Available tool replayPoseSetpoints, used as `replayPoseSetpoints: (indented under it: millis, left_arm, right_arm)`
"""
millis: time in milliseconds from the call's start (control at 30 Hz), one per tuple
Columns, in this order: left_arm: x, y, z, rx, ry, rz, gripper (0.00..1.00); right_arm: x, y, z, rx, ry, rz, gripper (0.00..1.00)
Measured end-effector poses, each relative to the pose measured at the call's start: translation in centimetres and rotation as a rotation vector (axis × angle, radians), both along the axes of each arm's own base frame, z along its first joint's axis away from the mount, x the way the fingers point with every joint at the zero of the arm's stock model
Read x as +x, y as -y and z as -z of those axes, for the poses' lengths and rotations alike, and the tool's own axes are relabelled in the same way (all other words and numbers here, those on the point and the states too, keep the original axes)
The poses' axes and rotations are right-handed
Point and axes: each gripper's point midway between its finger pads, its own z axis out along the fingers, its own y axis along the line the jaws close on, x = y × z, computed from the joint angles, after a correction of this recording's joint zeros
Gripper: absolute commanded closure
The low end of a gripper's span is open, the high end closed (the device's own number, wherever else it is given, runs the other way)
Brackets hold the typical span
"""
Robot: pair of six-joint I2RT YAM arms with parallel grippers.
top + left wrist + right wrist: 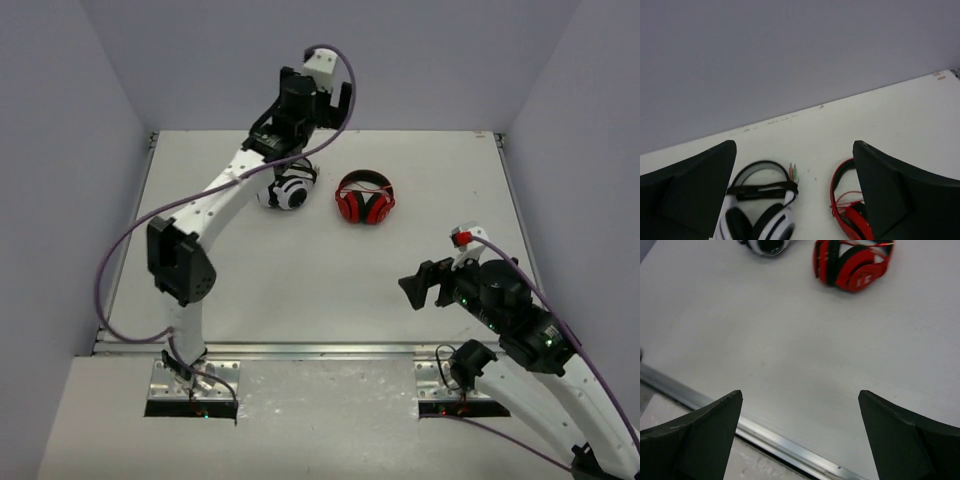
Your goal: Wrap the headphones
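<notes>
The red headphones (364, 198) lie folded on the white table at the back middle. Thin red cord crosses between the headband and cups. They show at the bottom right of the left wrist view (854, 222), partly behind my right finger, and at the top of the right wrist view (852, 265). My left gripper (318, 100) is open and empty, held high above the back of the table over both headphones (794, 146). My right gripper (425, 283) is open and empty above the near right of the table (800, 395), well short of the headphones.
White-and-black headphones (288, 188) lie just left of the red ones, under the left arm, with their plugs beside the headband (792, 172). They show at the top of the right wrist view (767, 245). A metal rail (780, 445) edges the table's near side. Grey walls enclose three sides.
</notes>
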Motion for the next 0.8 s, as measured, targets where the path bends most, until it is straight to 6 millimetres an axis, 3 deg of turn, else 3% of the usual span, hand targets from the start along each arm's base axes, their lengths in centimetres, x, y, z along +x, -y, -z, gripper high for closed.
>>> replayPoseSetpoints:
  millis: [100,200,300,367,433,567,800]
  left_arm:
    - [-7.4,-5.7,-4.9,-0.176,-0.023,-0.172,0.0]
    - [-15.6,-12.5,-6.5,-0.355,-0.024,-0.33,0.0]
    - [-23.2,-18.4,-4.3,-0.479,-0.036,-0.462,0.0]
    - [-27.0,-21.3,-1.4,-0.506,-0.067,-0.534,0.0]
    - [-30.3,-23.6,0.2,-0.537,-0.069,-0.574,0.0]
    - [-33.8,-26.3,1.6,-0.555,-0.04,-0.605,0.0]
    - [-34.9,-27.2,7.3,-0.43,-0.089,-0.616,0.0]
  right_arm:
    - [1.3,3.3,-2.4,-0.058,0.056,0.178,0.01]
    - [1.6,6.3,-4.7,-0.106,0.111,0.307,0.01]
    - [1.3,8.3,-6.4,-0.131,0.152,0.379,0.01]
    - [0.9,9.2,-6.8,-0.141,0.169,0.404,0.01]
    - [0.4,9.8,-6.6,-0.149,0.174,0.41,0.01]
    - [0.0,10.3,-5.7,-0.16,0.178,0.409,0.01]
    - [0.3,10.1,-2.2,-0.233,0.119,0.4,0.01]
